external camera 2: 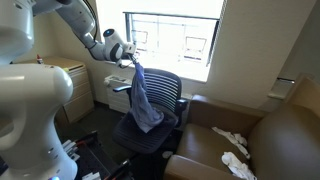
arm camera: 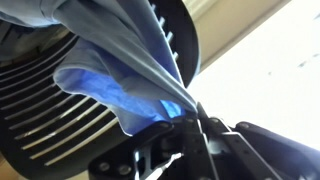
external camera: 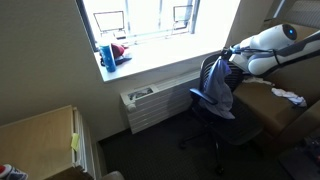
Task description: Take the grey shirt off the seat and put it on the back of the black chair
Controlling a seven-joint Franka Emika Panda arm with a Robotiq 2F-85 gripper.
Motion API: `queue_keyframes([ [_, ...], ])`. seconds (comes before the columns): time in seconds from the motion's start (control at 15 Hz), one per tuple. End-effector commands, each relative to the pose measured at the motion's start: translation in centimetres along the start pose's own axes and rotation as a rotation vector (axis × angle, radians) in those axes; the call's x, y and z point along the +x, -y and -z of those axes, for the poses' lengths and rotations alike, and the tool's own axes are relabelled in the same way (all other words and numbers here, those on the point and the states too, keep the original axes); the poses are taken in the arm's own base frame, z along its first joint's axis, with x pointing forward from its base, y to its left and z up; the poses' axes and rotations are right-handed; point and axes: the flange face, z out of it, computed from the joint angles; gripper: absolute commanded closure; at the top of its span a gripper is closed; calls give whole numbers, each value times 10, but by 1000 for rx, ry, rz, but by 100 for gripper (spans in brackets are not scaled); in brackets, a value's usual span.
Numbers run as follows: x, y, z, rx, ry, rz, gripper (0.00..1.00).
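Note:
The grey-blue shirt (external camera 2: 145,100) hangs from my gripper (external camera 2: 131,62) and drapes down to the seat of the black office chair (external camera 2: 165,95). In an exterior view the shirt (external camera: 217,85) hangs in front of the chair's back (external camera: 207,72), with my gripper (external camera: 226,55) above it. In the wrist view the shirt (arm camera: 120,60) spreads over the chair's slatted back (arm camera: 50,110), and my jaws (arm camera: 195,125) are shut on a pinch of its cloth.
A brown leather couch (external camera 2: 255,150) with white cloths (external camera 2: 235,140) stands beside the chair. A radiator (external camera: 155,105) sits under the bright window (external camera: 140,20). A wooden cabinet (external camera: 40,140) is in the corner. Items stand on the sill (external camera: 112,52).

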Motion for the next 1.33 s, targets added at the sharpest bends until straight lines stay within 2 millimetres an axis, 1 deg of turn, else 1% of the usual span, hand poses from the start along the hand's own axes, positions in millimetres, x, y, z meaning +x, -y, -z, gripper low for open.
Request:
queue_keyframes([
  [0.0,69,39,54,31,-72,-198,99],
  [0.2,136,72,103,85,-203,-320,99],
  [0.27,110,54,80,58,-153,-254,99],
  [0.33,123,62,92,69,-171,-266,96],
  [0.4,122,63,93,72,-164,-267,96],
  [0.47,118,60,89,64,-156,-266,96],
  [0.53,112,58,84,55,-152,-260,99],
  [0.6,110,60,83,69,-188,-226,99],
  [0.67,114,67,81,121,-269,-228,99],
  [0.73,123,78,83,149,-304,-255,99],
  [0.8,137,94,88,173,-328,-299,99],
  [0.87,155,114,99,184,-337,-352,99],
  [1.07,197,152,125,212,-398,-499,99],
  [1.2,225,175,146,215,-436,-602,99],
  [1.27,239,182,156,218,-460,-653,99],
])
